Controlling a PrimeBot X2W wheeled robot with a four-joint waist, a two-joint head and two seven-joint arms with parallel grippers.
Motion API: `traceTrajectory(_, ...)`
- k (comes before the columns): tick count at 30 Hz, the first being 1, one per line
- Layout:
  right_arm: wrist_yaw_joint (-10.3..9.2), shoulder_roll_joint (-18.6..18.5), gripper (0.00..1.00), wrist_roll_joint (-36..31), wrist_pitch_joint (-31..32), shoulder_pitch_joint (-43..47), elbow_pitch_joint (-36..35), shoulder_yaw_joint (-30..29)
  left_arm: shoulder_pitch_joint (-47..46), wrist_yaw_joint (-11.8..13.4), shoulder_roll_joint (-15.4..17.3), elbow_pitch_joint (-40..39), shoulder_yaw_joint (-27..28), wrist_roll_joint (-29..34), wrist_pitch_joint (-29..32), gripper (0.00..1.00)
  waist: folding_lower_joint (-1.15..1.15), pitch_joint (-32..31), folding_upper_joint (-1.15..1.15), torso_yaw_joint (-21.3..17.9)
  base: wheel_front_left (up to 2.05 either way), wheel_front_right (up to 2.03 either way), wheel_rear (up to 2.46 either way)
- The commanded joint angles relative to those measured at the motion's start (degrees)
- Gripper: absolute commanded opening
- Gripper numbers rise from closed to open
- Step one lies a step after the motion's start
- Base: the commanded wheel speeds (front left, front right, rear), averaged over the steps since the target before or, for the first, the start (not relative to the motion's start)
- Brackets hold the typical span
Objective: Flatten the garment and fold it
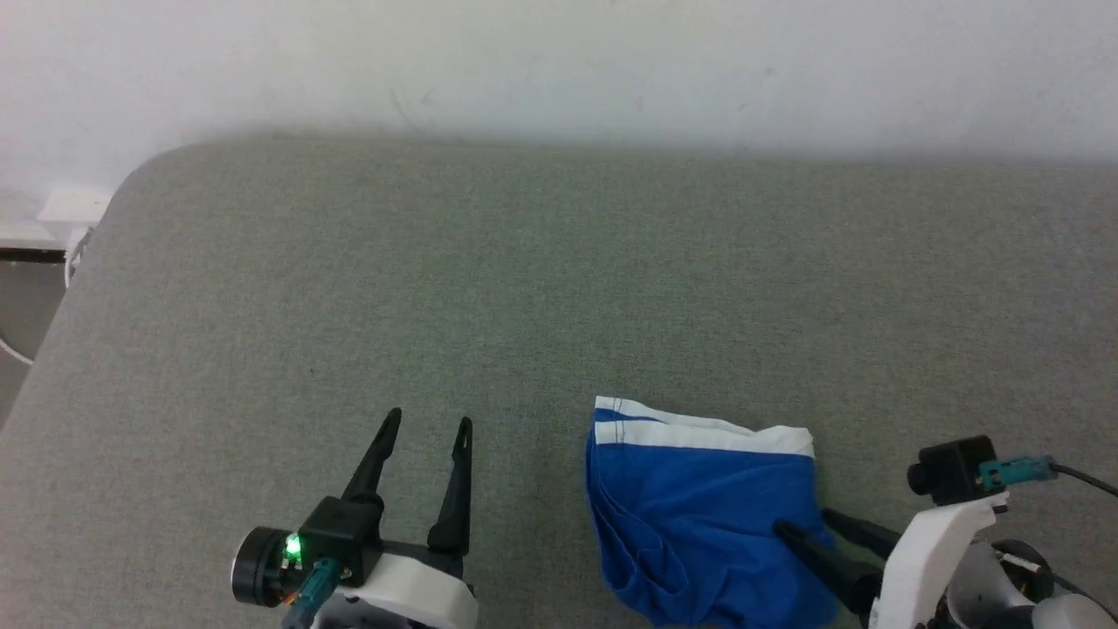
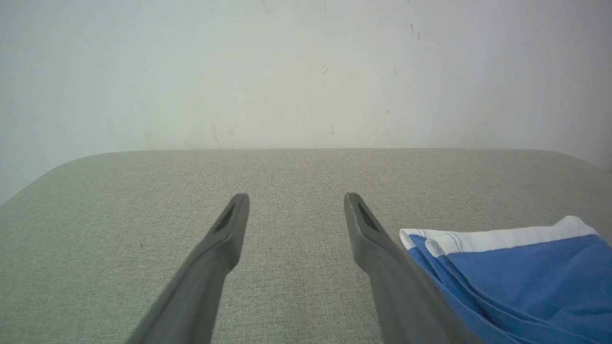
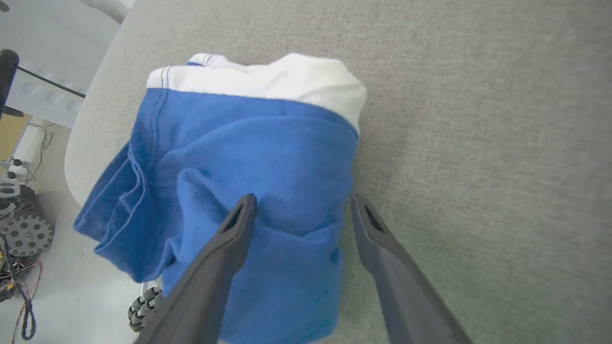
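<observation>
The garment [image 1: 699, 511] is a pair of bright blue shorts with white trim bands, lying bunched on the grey table [image 1: 524, 288] near its front edge, right of centre. It also shows in the left wrist view as the garment [image 2: 521, 277] and in the right wrist view as the garment [image 3: 248, 157]. My right gripper [image 1: 803, 524] is open and straddles the shorts' right edge: one finger rests over the blue cloth, the other over the table beside it [image 3: 301, 203]. My left gripper [image 1: 430, 421] stands open over bare table, left of the shorts, holding nothing [image 2: 296, 197].
A pale wall [image 1: 559, 61] runs behind the table's far edge. The table's rounded left corner [image 1: 131, 183] drops to the floor. In the right wrist view, wheels and cables [image 3: 19, 229] lie on the floor below the front edge. Bare table spreads beyond the shorts.
</observation>
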Motion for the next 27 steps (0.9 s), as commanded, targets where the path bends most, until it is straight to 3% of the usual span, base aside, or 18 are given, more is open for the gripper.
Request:
traceTrajectory(1, -0.03, 0.11, 1.0, 0.43, 0.67, -1.26, 0.95, 0.73, -0.92, -0.13, -0.1, 0.22, -0.2, 0.42, -0.27, 1.0, -0.01, 1.47, 0.0, 1.55, 0.0, 0.0, 0.0)
traceTrajectory(9, -0.03, 1.02, 1.0, 0.06, 0.98, -5.93, 9.5, 7.1, -2.31, 0.12, -0.1, 0.94, -1.05, 0.05, -0.27, 1.0, -0.01, 2.88, 0.0, 3.59, 0.0, 0.0, 0.0)
traceTrajectory(10, -0.03, 1.23, 0.46, -0.14, 0.33, -6.46, 10.57, 7.74, -2.36, 0.18, -0.1, 1.01, -1.18, 0.01, -0.27, 1.0, -0.01, 2.91, 0.0, 3.73, 0.0, 0.0, 0.0)
traceTrajectory(11, -0.03, 1.46, 0.0, -0.25, -0.34, -6.96, 11.62, 8.29, -2.4, 0.25, -0.1, 1.08, -1.3, -0.03, -0.27, 1.0, -0.01, 2.94, 0.0, 3.84, 0.0, 0.0, 0.0)
traceTrajectory(20, -0.03, -0.55, 0.0, -3.89, -7.44, -11.54, 16.0, 13.77, -1.4, 0.65, -0.1, 2.16, -2.04, -0.33, -0.27, 1.0, -0.01, -0.12, 0.0, 2.31, 0.0, 0.0, 0.0)
traceTrajectory(27, -0.03, -6.18, 0.0, -10.11, -5.37, -18.13, 13.09, 19.77, 0.74, 1.0, -0.1, 1.78, -2.81, -1.24, -0.27, 1.0, -0.01, -3.2, 0.0, -4.13, 0.0, 0.0, 0.0)
